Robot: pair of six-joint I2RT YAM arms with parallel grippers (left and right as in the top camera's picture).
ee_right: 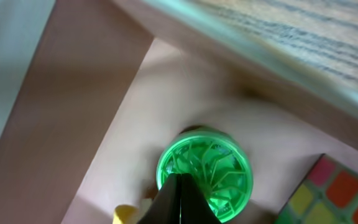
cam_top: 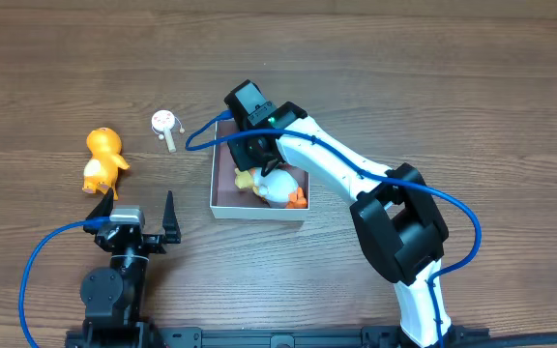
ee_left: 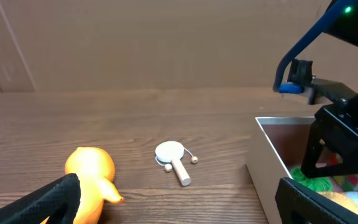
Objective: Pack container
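The container [cam_top: 257, 210] is a square white-walled box with a pink floor at mid-table; it also shows in the left wrist view [ee_left: 263, 168] and the right wrist view [ee_right: 98, 118]. My right gripper [cam_top: 259, 155] reaches down inside it. Its fingers [ee_right: 179, 190] are shut together just over a round green toy [ee_right: 213, 163] lying on the floor. A colour cube [ee_right: 337, 193], a white-and-orange duck [cam_top: 280, 188] and a yellow toy [cam_top: 247, 179] lie in the box too. My left gripper [cam_top: 136, 200] is open and empty, left of the box.
An orange duck toy [cam_top: 104, 159] lies on the table beyond my left gripper, close to its left finger in the left wrist view [ee_left: 92, 169]. A small white paddle toy [cam_top: 165, 126] with beads lies farther back [ee_left: 173, 155]. A blue cable loops off the right arm [cam_top: 201, 135].
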